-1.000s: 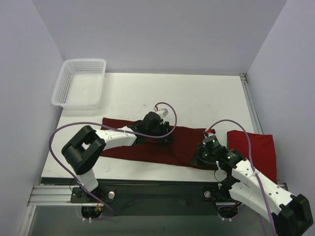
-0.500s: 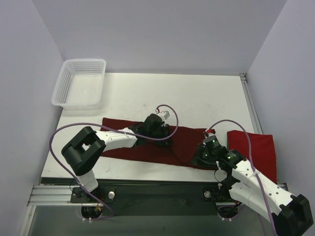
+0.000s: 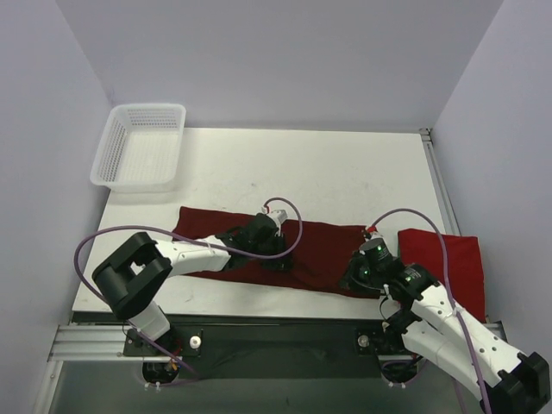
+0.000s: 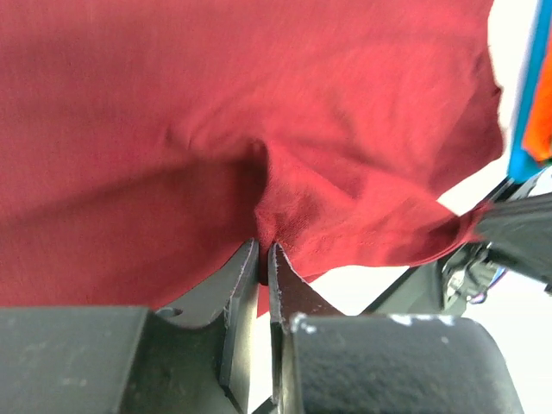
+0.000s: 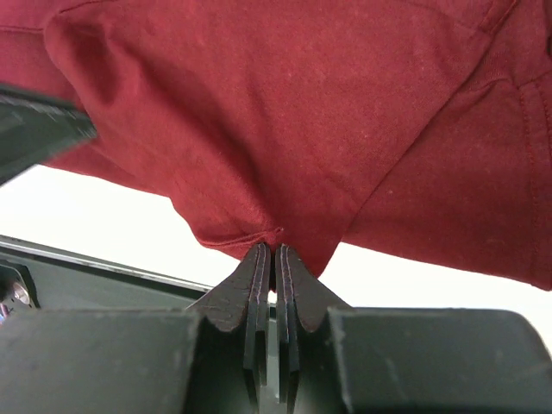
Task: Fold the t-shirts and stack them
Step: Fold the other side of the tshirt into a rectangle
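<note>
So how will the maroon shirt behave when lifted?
Probably floppy: the maroon shirt puckers into a ridge where the left claw pinches it. Likely to sag and drape, since the right claw grips only its hem. Pushing would probably just bunch it.

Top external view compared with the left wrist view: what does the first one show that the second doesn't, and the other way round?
Only the top external view shows the white plastic mesh basket at the far left and the brighter red cloth t-shirt on the right. Only the left wrist view shows the left gripper close up, its jaws pinching a raised fold of cloth. Both show the dark maroon cloth t-shirt lying spread out.
</note>
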`<state>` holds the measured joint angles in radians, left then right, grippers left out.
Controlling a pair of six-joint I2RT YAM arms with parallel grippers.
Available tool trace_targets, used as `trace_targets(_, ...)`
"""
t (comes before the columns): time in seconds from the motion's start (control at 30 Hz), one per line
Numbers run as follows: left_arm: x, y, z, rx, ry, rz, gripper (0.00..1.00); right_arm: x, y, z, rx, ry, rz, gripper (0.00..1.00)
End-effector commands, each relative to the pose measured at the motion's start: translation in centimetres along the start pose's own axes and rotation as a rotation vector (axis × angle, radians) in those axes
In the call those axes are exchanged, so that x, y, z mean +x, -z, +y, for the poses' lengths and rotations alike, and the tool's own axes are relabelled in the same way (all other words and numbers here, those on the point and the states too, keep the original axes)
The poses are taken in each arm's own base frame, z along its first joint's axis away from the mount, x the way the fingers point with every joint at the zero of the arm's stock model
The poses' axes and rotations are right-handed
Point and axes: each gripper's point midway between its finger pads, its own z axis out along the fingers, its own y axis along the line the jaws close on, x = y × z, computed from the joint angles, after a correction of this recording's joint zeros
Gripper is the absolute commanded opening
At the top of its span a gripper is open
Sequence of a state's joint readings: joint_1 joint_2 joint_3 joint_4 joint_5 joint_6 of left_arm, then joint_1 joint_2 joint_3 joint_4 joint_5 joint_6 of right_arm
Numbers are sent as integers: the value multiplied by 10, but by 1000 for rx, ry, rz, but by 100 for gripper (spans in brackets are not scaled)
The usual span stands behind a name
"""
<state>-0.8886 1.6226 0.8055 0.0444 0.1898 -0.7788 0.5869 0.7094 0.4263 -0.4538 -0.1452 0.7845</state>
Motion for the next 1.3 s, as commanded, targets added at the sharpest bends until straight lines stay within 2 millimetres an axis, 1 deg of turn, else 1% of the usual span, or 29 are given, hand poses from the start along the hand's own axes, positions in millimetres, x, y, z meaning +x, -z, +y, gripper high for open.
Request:
trace_targets(0.0,11,10,-10,12,39,15,17,-5,8,-3,42,25,-11,0)
trace_targets(0.1,19,12,-9,-11,65,29,17,-4,8,-3,53,33,-3,0)
trace_targets(0.13,28,13,-6,-33,80,54,16,-5,8,-4,59,37,-5,0)
trace_targets(0.3,41,17,-9,-56,100,76,15,-7,11,-5,76,51,-14,0)
trace_targets(0.4,44,19,-7,-81,117,80,16,-6,12,-7,84,54,-13,0)
trace_targets(0.53,45,22,4,-136,130,75,16,-2,12,-8,82,61,-2,0)
trace_targets(0.7,39,23,4,-146,128,61,17,5,10,-9,86,72,14,0)
trace_targets(0.8,35,22,4,-149,124,58,17,4,9,-10,104,75,8,0)
trace_targets(0.83,30,22,2,-148,120,47,17,2,8,-9,106,75,3,0)
trace_targets(0.9,27,20,4,-157,123,47,18,-6,9,-6,117,87,-13,0)
trace_targets(0.93,22,19,1,-153,120,40,21,-8,9,-4,121,93,-11,0)
trace_targets(0.97,21,16,3,-159,123,43,22,-15,9,-3,145,102,-23,0)
trace_targets(1.1,10,11,-2,-145,129,45,23,-29,8,0,190,120,-38,0)
trace_targets(1.13,7,11,-2,-144,132,41,25,-34,8,0,205,124,-52,0)
trace_targets(1.17,2,9,-7,-138,130,37,26,-35,6,-1,224,128,-44,0)
trace_targets(1.2,0,9,-6,-142,129,40,26,-40,7,3,223,136,-53,0)
trace_targets(1.27,-5,8,-7,-144,133,35,26,-43,5,0,252,135,-55,0)
